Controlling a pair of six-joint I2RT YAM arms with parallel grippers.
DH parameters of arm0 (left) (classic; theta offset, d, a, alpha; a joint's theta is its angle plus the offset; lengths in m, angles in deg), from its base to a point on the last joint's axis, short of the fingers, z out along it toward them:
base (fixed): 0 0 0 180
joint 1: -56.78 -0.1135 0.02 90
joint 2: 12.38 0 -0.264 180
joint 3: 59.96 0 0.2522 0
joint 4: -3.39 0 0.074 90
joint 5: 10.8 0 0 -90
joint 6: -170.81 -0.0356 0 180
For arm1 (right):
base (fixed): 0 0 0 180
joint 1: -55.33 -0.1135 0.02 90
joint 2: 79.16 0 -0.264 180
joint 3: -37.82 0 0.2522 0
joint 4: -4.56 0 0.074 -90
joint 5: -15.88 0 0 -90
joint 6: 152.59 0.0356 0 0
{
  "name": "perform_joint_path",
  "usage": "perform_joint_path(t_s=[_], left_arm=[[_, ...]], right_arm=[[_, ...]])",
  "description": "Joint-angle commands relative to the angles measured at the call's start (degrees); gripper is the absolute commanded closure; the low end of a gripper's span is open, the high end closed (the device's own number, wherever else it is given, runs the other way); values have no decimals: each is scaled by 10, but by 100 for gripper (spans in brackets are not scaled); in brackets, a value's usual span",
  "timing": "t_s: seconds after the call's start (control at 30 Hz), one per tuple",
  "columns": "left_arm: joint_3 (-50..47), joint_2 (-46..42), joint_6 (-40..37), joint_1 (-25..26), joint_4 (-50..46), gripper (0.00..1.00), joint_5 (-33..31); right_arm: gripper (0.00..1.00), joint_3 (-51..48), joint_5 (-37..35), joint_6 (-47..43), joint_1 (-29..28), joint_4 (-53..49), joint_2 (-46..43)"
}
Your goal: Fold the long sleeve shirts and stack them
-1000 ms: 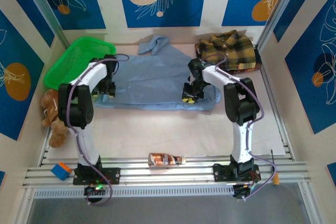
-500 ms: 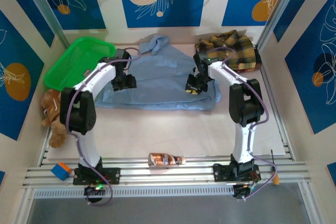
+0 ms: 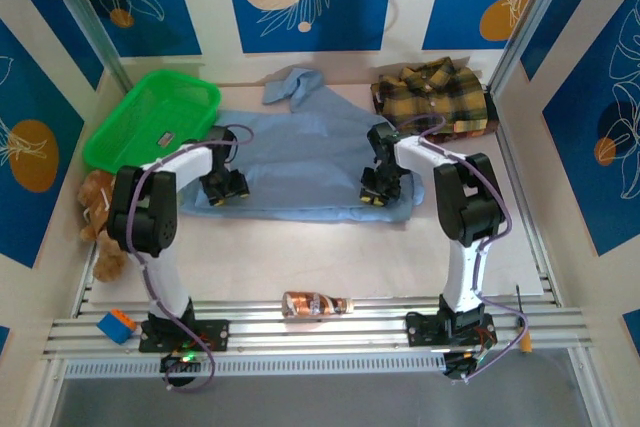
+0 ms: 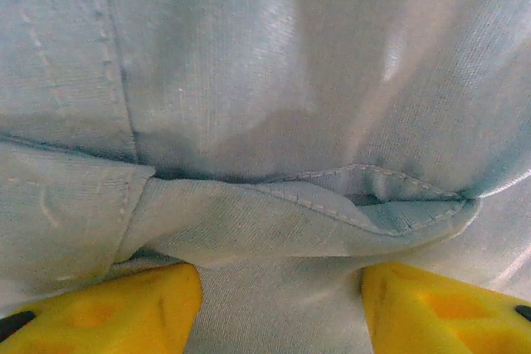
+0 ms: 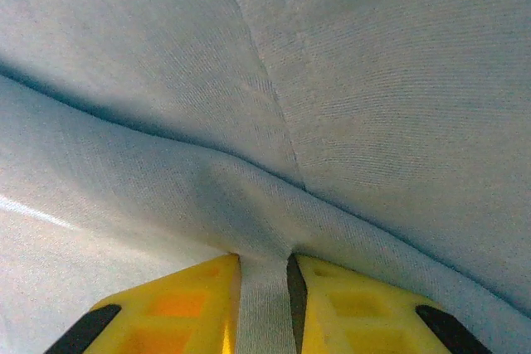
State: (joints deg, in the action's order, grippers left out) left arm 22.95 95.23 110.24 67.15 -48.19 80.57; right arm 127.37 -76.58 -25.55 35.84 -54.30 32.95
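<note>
left gripper [image 3: 224, 187] at near-left hem of light blue shirt [image 3: 300, 152], fingers spread wide, hem fold just ahead, unpinched. shirt flat mid-table, long axis left-right. right gripper [image 3: 381, 190] at near-right hem, fingers pinching cloth ridge. both arms reach low over hem. plaid flannel shirt [image 3: 436, 97] far right.

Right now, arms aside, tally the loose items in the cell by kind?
Shirts: at least 3 (light blue shirt, plaid shirt, darker reddish shirt folded under it)
Green basket: 1
Plush toy: 1
Brown bottle: 1
Blue-and-orange block: 1
Orange-tipped tool, too small to identify: 1
Total: at least 8
</note>
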Motion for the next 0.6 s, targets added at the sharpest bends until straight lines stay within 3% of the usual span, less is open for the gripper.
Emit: perform_joint_path(t_s=[0.0, 0.33, 0.57], left_arm=[[-80, -11, 22, -5, -18, 41, 19], [-241, -155, 68, 5, -19, 42, 66], [-319, -221, 88, 11, -29, 40, 101]], right_arm=[[75, -55, -34, 24, -4, -32, -34], [75, -196, -44, 73, -19, -62, -161], [75, -242, -46, 125, -56, -87, -176]])
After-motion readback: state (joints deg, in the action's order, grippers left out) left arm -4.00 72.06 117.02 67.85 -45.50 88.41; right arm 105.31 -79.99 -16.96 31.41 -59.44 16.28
